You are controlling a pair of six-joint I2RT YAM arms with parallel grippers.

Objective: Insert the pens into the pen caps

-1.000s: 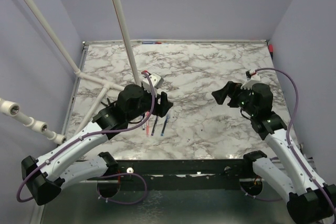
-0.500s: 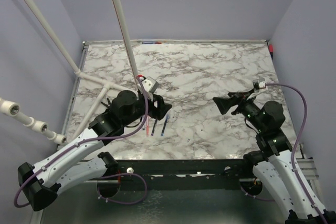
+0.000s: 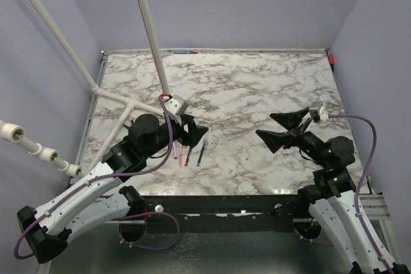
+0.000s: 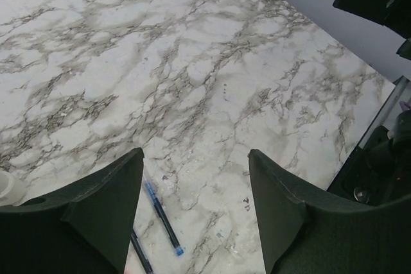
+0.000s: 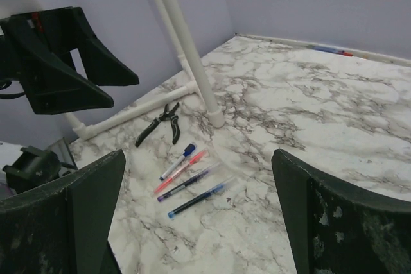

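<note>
Three thin pens lie side by side on the marble table near its front: red [image 3: 182, 155], dark [image 3: 190, 154] and blue [image 3: 202, 153]. The right wrist view shows them as red [image 5: 180, 171], dark [image 5: 186, 185] and blue [image 5: 199, 198]. The left wrist view shows the blue pen [image 4: 162, 216] and part of the dark pen [image 4: 140, 253]. I cannot make out any separate pen caps. My left gripper [image 3: 196, 131] [image 4: 196, 155] is open and empty high above the pens. My right gripper [image 3: 264, 126] [image 5: 198, 155] is open and empty, well to their right.
A white marker with a blue cap [image 5: 178, 162] lies beside the red pen. Black pliers [image 5: 160, 123] lie further left. White pipes [image 3: 149, 30] stand and lie at the table's left. Small items sit along the far edge [image 3: 183, 51].
My right arm has raised its gripper, which is still wide open. My left gripper has barely moved. The pens have not moved.
</note>
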